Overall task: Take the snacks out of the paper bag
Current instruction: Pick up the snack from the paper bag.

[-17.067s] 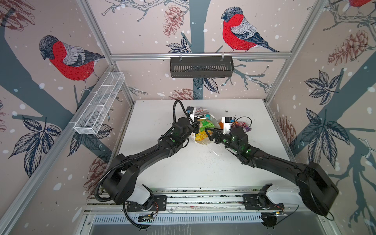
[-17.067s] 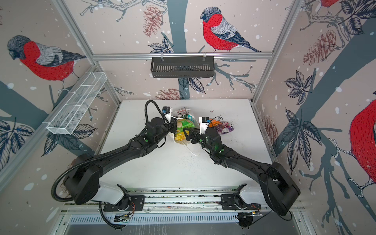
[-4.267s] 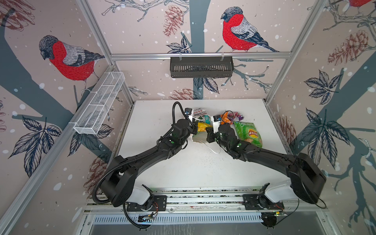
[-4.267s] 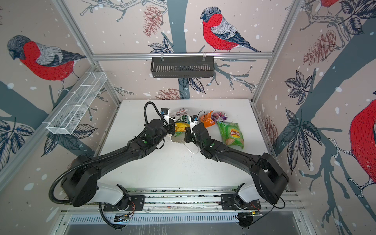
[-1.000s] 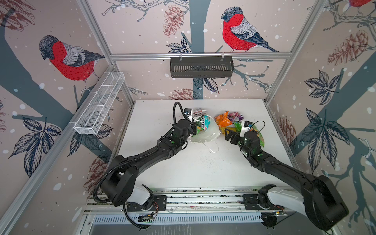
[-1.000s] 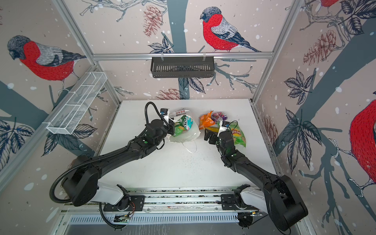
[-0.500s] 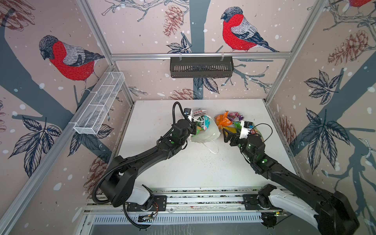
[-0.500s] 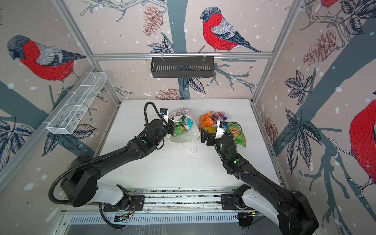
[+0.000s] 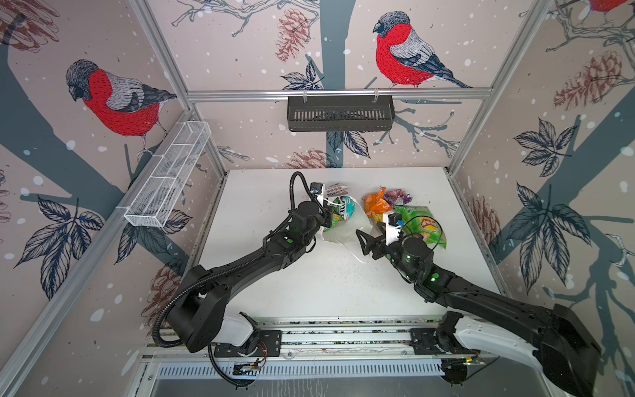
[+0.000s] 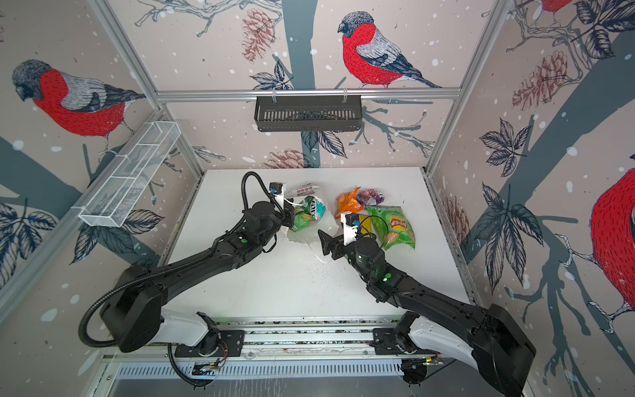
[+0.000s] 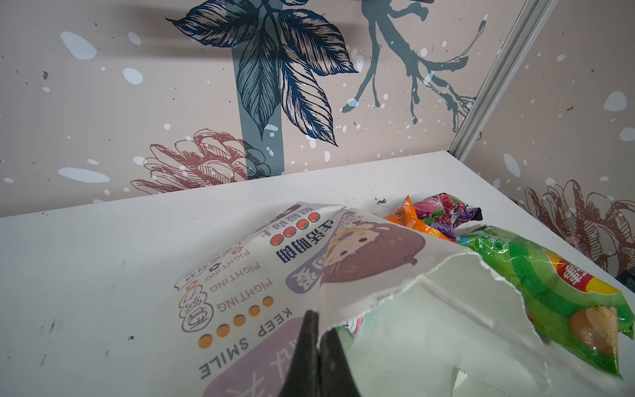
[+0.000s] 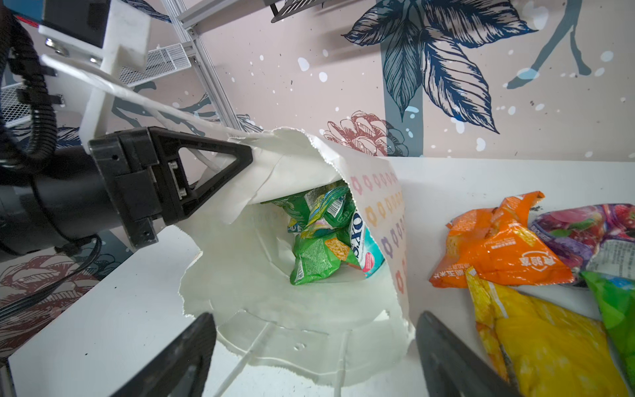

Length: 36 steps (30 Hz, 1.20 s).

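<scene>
The white surface (image 9: 309, 285) carried everything. Toward its back, near the middle, the paper bag (image 9: 343, 232) lay on its side, its ragged mouth gaping toward the right arm. Beside the bag, on the robot's right, a large green chip bag (image 9: 424, 227) lay flat on the surface.

The left hand (image 11: 318, 324) was pressed together on the bag's upper rim, pinching the paper and holding the mouth lifted. The right hand (image 12: 314, 316) was spread wide just in front of that mouth, gripping nothing.

A yellow packet (image 12: 543, 343) lay between the paper bag and the chip bag. An orange packet (image 12: 498, 247) lay touching it on the far side, and a purple packet (image 12: 591, 233) lay against the orange one. Deep inside the bag sat crumpled green packets (image 12: 316, 261) and a teal packet (image 12: 364, 247).
</scene>
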### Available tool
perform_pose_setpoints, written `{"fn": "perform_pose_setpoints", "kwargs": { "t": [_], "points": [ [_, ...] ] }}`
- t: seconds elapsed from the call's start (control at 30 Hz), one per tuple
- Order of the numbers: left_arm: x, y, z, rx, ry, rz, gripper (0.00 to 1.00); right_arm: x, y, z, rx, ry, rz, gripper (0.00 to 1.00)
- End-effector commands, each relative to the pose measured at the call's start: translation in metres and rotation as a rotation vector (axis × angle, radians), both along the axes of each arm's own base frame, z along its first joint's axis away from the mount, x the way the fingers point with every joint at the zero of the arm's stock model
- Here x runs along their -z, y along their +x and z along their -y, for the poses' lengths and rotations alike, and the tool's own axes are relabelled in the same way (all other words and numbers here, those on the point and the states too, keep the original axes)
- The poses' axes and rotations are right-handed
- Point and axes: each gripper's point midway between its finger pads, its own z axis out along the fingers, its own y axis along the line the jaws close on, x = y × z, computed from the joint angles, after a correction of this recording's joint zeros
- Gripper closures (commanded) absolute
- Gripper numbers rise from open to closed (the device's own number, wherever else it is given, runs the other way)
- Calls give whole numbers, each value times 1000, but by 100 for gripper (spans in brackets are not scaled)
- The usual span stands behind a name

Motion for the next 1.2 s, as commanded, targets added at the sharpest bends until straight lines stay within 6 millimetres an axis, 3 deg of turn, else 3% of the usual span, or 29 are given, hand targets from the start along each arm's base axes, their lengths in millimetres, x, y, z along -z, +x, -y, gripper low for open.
{"fn": "perform_pose_setpoints", "kwargs": {
  "t": [0.0,0.17,0.5,0.83,1.17],
  "points": [
    [-1,-2,1,9,-10,-7,100,-12,-6,-15,-64,20,68,9],
    [-4,-4,2,18,-18,-6,100,-4,-14,-37,-141,1,83,12],
    [-5,-6,4,35,-31,-6,100,25,-1,-66,-196,-47,63,18],
    [-7,-7,0,27,-22,7,100,52,31,-76,-153,-99,40,19],
    [-13,-7,3,39,-28,18,100,76,54,-74,-53,-227,5,21]
  ]
}}
